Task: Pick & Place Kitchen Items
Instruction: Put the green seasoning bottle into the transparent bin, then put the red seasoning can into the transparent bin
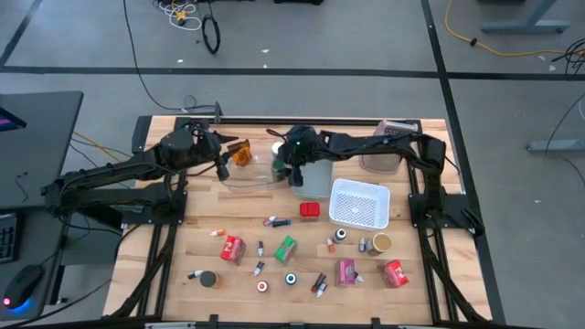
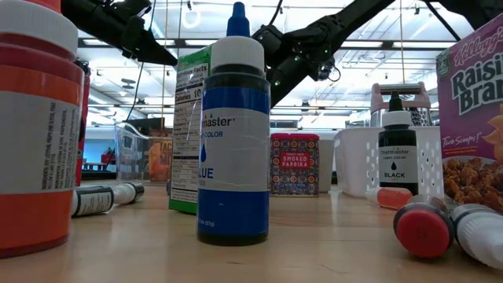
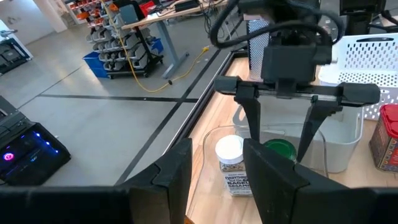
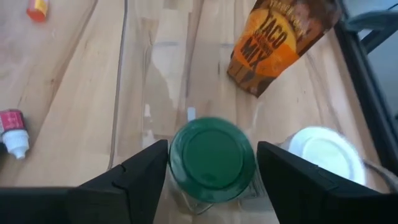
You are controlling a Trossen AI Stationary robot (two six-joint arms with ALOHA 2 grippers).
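the right tool [image 4: 211, 180] is hanging over the clear bin [image 1: 247, 175] at the back of the tabletop [image 1: 183, 251], its fingers [image 4: 134, 177] standing apart on either side of a green-lidded jar [image 4: 211, 158] without pressing on it. the jar is standing upright inside the bin, just beside a white-lidded jar [image 4: 326, 155]. an orange taco mix packet [image 4: 283, 37] is leaning in the same bin, farther along. the left tool [image 3: 217, 168] is hovering near the bin's other side, its fingers partly open and holding nothing. boxes, small bottles and jars are lying scattered across the front of the tabletop, among them a green box [image 1: 286, 248] and a red box [image 1: 232, 248]. a white perforated bin [image 1: 359, 202] is sitting right of centre.
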